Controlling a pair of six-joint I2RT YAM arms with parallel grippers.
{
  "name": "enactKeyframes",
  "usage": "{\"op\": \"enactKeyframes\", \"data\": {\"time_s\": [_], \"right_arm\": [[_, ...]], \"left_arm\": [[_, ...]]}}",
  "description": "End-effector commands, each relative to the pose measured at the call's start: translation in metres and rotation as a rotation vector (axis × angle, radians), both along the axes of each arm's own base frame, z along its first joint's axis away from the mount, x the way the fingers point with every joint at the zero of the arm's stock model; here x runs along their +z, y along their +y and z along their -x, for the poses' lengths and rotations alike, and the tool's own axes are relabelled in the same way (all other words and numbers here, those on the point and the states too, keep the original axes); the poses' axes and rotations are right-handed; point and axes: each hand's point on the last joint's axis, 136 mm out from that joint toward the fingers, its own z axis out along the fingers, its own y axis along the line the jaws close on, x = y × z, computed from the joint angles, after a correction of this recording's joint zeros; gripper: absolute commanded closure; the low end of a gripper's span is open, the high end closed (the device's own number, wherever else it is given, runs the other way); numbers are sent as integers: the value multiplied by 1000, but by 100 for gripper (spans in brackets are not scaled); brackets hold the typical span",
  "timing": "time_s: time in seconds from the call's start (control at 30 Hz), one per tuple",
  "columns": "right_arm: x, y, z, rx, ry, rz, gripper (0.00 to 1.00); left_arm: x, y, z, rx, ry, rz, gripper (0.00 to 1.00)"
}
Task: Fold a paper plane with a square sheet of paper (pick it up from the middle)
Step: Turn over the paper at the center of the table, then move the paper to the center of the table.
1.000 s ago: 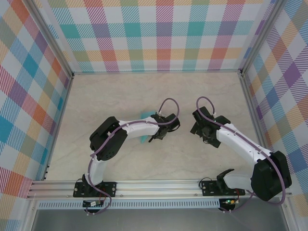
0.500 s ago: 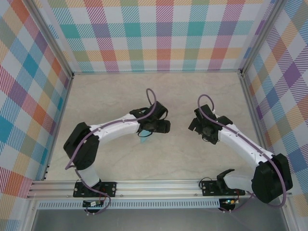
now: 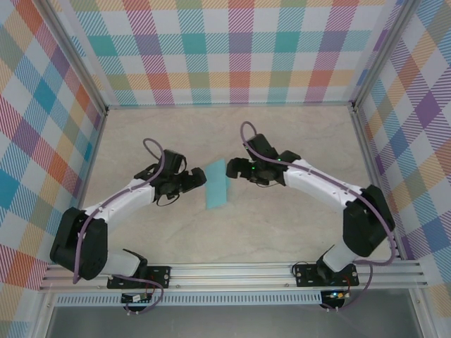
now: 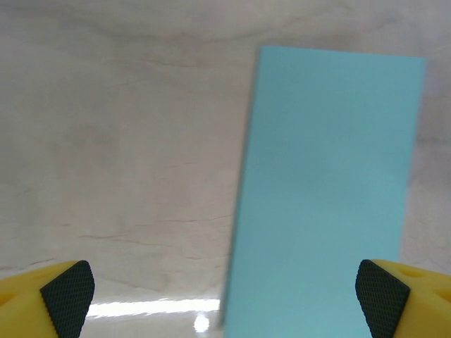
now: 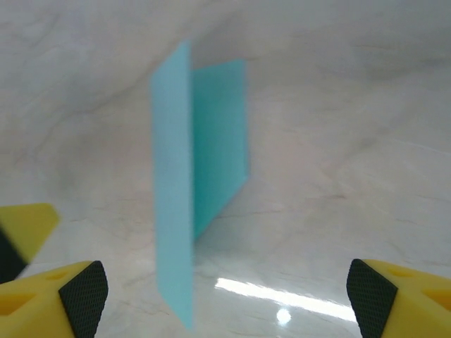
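Top external view: left arm has drawn back off the paper [image 3: 217, 183], and the right arm has swung in toward it.
Half a second ago the left arm covered it; now the paper lies bare on the table [image 3: 282, 232] as a half-folded strip, so the first crease looks made and the nose folds remain. Left gripper [image 3: 200, 180] sits just left of it and right gripper [image 3: 231, 169] by its upper right corner, both raised, facing each other, jaws wide apart and empty. Right wrist view shows one flap standing up.
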Motion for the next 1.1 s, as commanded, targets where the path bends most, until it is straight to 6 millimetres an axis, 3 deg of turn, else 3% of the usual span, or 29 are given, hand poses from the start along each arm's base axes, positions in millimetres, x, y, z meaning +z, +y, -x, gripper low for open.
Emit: {"op": "enactKeyframes", "data": {"time_s": [0.0,0.07,0.13,0.4,0.77,1.07], "right_arm": [[11,57,2,164,-19,-105,11],[7,83,1,205,23,-133,13],[-5,96,-3,205,61,-112,15],[-69,109,-14,177,223,15,18],[-123,84,8,180,326,129,18],[-130,49,47,227,372,168,19]], "left_arm": [[-11,26,8,111,35,25,2],[-20,41,14,166,61,21,2],[-26,50,18,196,74,15,2],[-30,62,26,223,87,-14,1],[-28,54,25,191,93,18,1],[-18,31,23,73,74,98,4]]}}
